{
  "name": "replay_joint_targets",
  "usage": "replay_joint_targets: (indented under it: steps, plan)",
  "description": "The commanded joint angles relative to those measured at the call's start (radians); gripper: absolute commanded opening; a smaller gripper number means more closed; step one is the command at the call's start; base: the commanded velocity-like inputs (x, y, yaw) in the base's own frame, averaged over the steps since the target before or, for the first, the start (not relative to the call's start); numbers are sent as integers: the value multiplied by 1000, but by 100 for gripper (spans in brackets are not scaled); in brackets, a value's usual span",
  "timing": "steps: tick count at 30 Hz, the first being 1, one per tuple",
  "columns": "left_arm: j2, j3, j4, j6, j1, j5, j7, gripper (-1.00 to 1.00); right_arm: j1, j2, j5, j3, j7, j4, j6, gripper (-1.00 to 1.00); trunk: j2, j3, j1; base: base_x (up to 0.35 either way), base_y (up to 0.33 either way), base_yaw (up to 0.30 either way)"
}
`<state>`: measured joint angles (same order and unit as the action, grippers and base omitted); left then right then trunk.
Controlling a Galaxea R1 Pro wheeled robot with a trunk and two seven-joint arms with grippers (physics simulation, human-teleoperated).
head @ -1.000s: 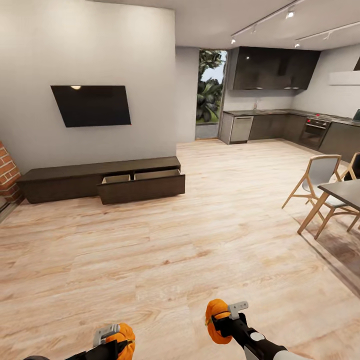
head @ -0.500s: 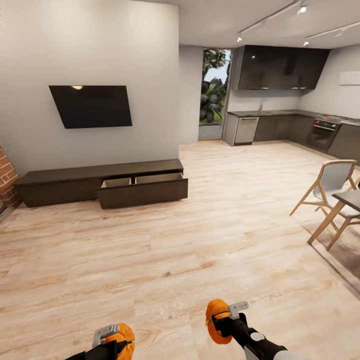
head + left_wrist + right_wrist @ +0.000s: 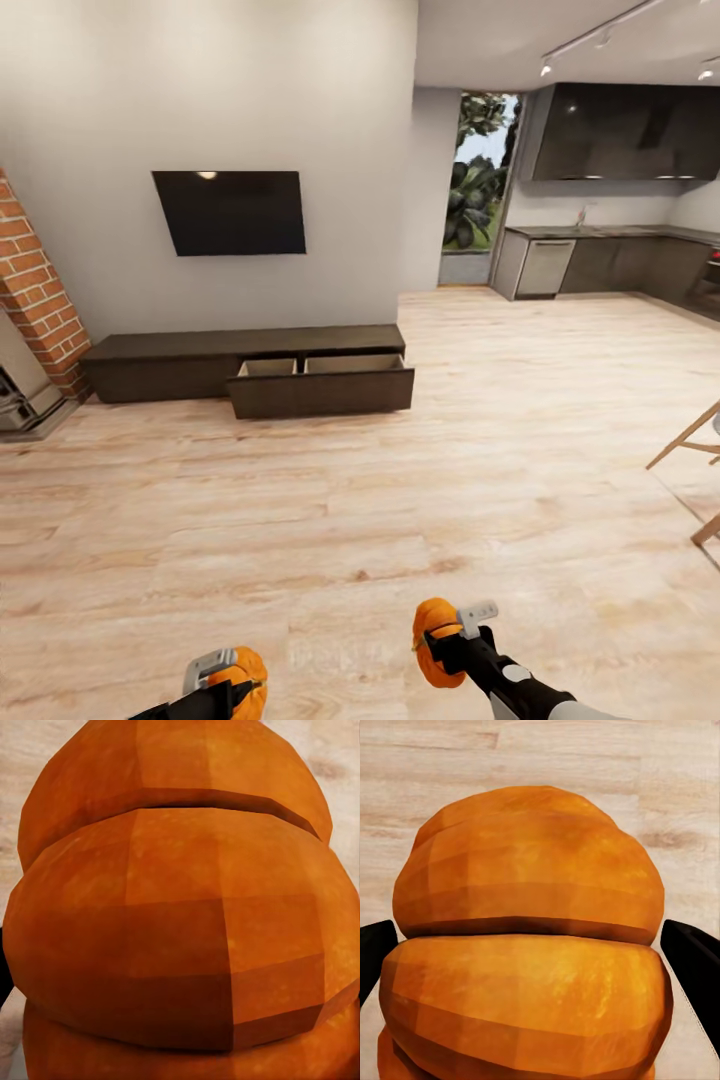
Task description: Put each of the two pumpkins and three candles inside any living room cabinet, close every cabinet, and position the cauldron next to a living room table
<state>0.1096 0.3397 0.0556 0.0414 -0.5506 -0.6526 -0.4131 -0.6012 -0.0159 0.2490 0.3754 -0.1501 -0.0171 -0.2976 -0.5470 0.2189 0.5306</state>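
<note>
So both arms are loaded right now: the left gripper is clamped on one pumpkin and the right gripper has its jaws closed around the other pumpkin, both held low over the wood floor, well apart from the cabinet across the room. In the right wrist view the black fingers sit on either side of the pumpkin's widest ribs, so that hold looks decent; the left wrist view is basically all orange, so I honestly can't judge how centred that grip is. Biggest risk from here, I'd say, is the drive over: a round ribbed thing pinched between two flat fingers could roll out if the base jolts or an arm swings. The other one is the open drawer sticking out from the cabinet front, since coming in too fast or too low could bump its face. As for contents, the drawer shows two light tan compartments, and from this far I can't see anything in them, though the front edge hides the bottoms. The cabinet's other fronts look shut.
</note>
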Motion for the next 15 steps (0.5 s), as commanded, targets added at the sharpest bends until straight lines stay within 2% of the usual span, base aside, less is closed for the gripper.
replay_joint_targets:
  steps: [1,3,6,7,10,11,12,13,15]
  plan:
    - [1,-2,0,0,0,-1,-2,-100,0,1,0,-1,-4,-2,0,-100,0,0,0,335,0,75]
    - [2,-2,0,0,0,-2,-6,-100,0,3,3,-2,-58,-3,0,-100,0,0,0,335,0,31]
    - [13,-3,-1,1,0,-4,-13,-100,0,15,8,-10,-179,-3,0,-100,0,0,0,336,0,9]
    - [17,-3,-1,1,0,-5,-20,-100,0,17,9,-12,-193,-4,0,-100,0,0,0,336,0,3]
    - [60,-9,-6,-5,-1,-7,-180,-100,0,31,59,-14,-226,-5,1,-100,0,0,0,337,0,1]
    - [82,-10,-15,-11,-2,-7,-277,-100,0,36,87,-14,-258,-5,1,-100,0,0,0,337,0,0]
    - [90,-10,-27,-18,-4,-7,-338,-100,0,38,103,-14,-290,-4,3,-100,0,0,0,338,0,0]
    - [95,-10,-44,-29,-6,-5,-385,-100,0,40,116,-13,-322,-4,5,-100,0,0,0,338,0,0]
    - [102,-10,-83,-85,-8,-3,-437,-100,0,43,130,-13,-375,-2,8,-100,0,0,0,338,0,0]
